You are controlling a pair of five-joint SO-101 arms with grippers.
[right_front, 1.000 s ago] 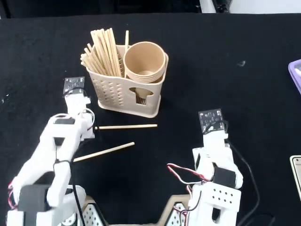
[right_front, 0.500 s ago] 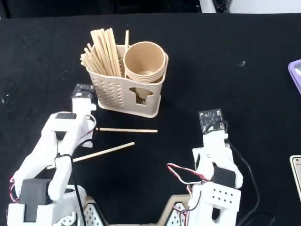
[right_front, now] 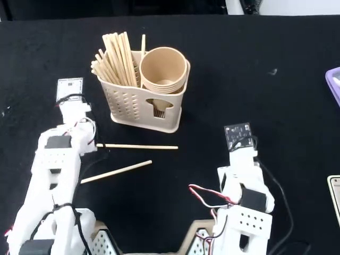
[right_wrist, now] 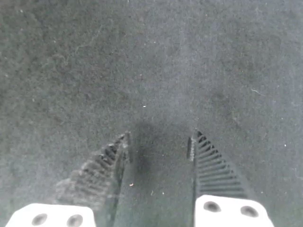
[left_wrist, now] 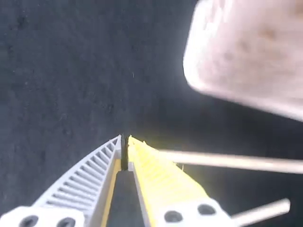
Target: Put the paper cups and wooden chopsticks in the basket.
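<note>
The cream basket (right_front: 141, 103) stands at the back of the black cloth. It holds stacked paper cups (right_front: 163, 68) and a bundle of wooden chopsticks (right_front: 114, 56). Two loose chopsticks lie in front of it, one level (right_front: 138, 146) and one slanted (right_front: 117, 171). My left gripper (left_wrist: 124, 140) is shut with nothing between its fingers, just beside the left end of the level chopstick (left_wrist: 227, 161). A corner of the basket (left_wrist: 246, 52) shows in that same view. My right gripper (right_wrist: 158, 142) is open over bare cloth, at the front right (right_front: 240, 139) of the table.
A purple object (right_front: 333, 82) sticks in at the right edge, and a pale card (right_front: 334, 191) lies lower on that edge. Black cloth lies bare between the loose chopsticks and the right arm.
My left arm swung left, away from the basket, uncovering more of the level chopstick's left end. That chopstick slid slightly toward the front. The right arm has not moved.
</note>
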